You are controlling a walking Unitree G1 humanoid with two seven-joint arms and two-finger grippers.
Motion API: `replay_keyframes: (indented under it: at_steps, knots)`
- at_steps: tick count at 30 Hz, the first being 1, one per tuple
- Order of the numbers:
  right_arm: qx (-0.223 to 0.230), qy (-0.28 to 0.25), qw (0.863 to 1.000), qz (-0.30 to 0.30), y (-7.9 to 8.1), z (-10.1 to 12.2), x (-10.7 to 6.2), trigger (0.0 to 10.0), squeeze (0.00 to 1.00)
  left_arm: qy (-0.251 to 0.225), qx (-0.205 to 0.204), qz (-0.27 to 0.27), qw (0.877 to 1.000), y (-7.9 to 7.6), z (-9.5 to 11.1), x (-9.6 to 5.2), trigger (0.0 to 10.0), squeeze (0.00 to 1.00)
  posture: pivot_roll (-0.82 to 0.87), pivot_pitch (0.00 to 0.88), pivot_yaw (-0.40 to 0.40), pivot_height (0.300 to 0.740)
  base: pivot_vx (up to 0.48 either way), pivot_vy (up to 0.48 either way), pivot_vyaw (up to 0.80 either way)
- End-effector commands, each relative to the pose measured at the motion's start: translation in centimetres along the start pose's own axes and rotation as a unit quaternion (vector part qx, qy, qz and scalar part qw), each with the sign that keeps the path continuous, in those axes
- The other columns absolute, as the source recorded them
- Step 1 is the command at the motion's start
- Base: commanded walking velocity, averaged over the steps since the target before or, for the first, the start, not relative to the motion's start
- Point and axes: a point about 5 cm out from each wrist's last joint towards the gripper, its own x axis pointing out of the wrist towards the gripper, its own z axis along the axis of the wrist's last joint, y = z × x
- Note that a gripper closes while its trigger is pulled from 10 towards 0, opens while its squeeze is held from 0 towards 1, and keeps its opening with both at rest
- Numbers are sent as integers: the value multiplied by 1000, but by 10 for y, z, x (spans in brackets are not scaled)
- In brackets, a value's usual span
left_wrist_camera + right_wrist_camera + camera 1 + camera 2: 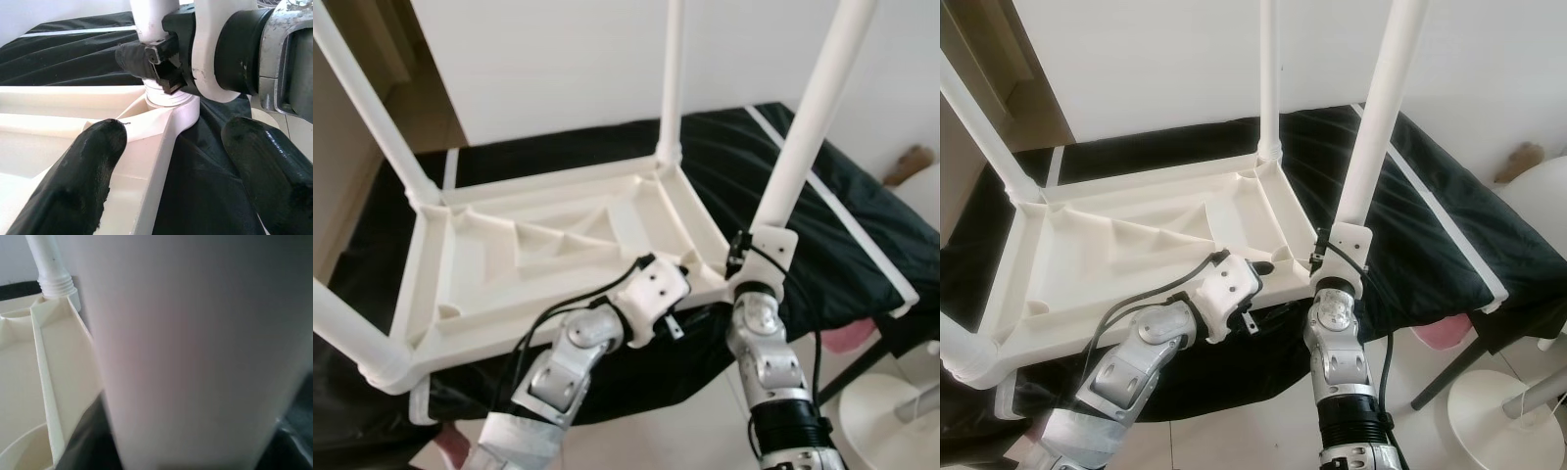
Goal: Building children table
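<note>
A white plastic children's table top [558,245] lies upside down on a black cloth, with white legs standing up from its corners. My right gripper [744,257] is shut on the near right leg [813,108], just above its threaded base [168,98]; that leg looms close in the right wrist view [195,352]. My left gripper [171,132] is open at the top's near edge beside that corner. One of its fingers [88,166] lies over the rim and the other hangs over the cloth.
The black cloth [842,225] covers a table that ends just in front of me. To the right on the tiled floor stand a white round base [886,411] and a pink object [847,338]. A white wall rises behind.
</note>
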Motion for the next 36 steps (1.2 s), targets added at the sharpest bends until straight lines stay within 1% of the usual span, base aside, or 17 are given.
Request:
replay_keyframes:
  at_steps: [1,5,10,13,14,15,16,19,21,22,23,24,27,28,30,33,36]
  knots:
    - [8,54,999,-8,-9,-21,-3,10000,1000,8,2,28,1000,4,-2,0,10000,0,-29,0,40,740,0,0,0]
    - [13,42,999,2,-7,-18,-4,10000,1000,7,2,28,1000,4,-1,0,10000,0,-31,0,40,740,0,0,0]
    - [33,-2,999,40,-5,-4,-5,10000,1000,5,2,29,1000,4,0,1,10000,0,-32,0,40,740,0,0,0]
    - [26,-18,997,70,-13,-1,-1,10000,1000,5,3,29,1000,5,0,1,10000,0,-36,0,42,740,0,0,0]
    - [24,-21,995,90,-19,0,2,10000,808,5,3,29,1000,5,0,1,10000,0,-40,0,43,740,0,0,0]
    - [24,-21,995,90,-19,0,2,10000,808,5,3,29,1000,5,0,1,10000,0,-40,0,43,740,0,0,0]
    - [17,-26,993,116,-27,1,5,10000,0,5,3,28,1000,6,0,1,10000,0,-44,0,45,740,0,0,0]
    - [9,-30,989,143,-35,3,8,10000,0,4,4,28,1000,6,1,1,10000,0,-45,0,45,740,0,0,0]
    - [-14,-36,979,201,-43,5,13,10000,0,3,5,27,1000,6,1,3,10000,0,-52,0,47,740,0,0,0]
    - [-14,-36,979,201,-43,5,13,10000,0,3,5,27,1000,6,1,3,10000,0,-52,0,47,740,0,0,0]
    - [-22,-31,970,239,-46,6,15,10000,0,2,5,27,1000,6,2,3,10000,0,-52,0,47,740,0,0,0]
    - [-22,-31,970,239,-46,6,15,10000,0,2,5,27,1000,6,2,3,10000,0,-52,0,47,740,0,0,0]
    - [-40,-26,938,343,-45,14,20,10000,0,-1,5,25,1000,7,3,4,10000,0,-58,0,53,740,0,0,0]
    - [-40,-26,938,343,-45,14,20,10000,0,-1,5,25,1000,7,3,4,10000,0,-58,0,53,740,0,0,0]
    - [-67,-30,922,380,-43,23,28,10000,0,-1,7,22,1000,8,3,5,10000,0,-60,0,56,740,0,0,0]
    - [-77,-30,917,391,-43,25,31,10000,0,-1,7,22,1000,8,3,5,10000,0,-60,0,56,740,0,0,0]
    - [-113,-27,900,420,-41,29,38,10000,0,-2,9,22,1000,8,3,5,10000,0,-51,0,51,740,0,0,0]
